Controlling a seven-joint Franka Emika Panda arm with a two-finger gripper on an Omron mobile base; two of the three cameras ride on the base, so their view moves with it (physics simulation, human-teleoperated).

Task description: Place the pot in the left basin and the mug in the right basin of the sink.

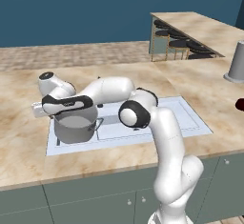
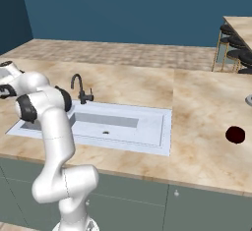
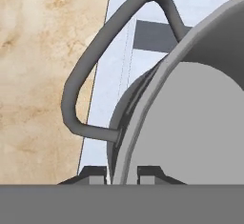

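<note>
The hand (image 3: pixel 121 173) is clamped on the rim of the pot (image 1: pixel 75 124), one fingertip (image 3: pixel 93 174) outside the wall and one inside; both tips show near the bottom edge of the hand view. The pot is held above the left basin (image 1: pixel 59 144) of the sink (image 2: pixel 162 139), and the forearm crosses over it and hides its far rim. The pot's loop handle (image 3: pixel 95 56) arches over the sink's edge. The mug (image 2: pixel 235 134) stands on the surface (image 2: pixel 206 122) well to the right of the sink; in the left base view the frame edge cuts through it.
</note>
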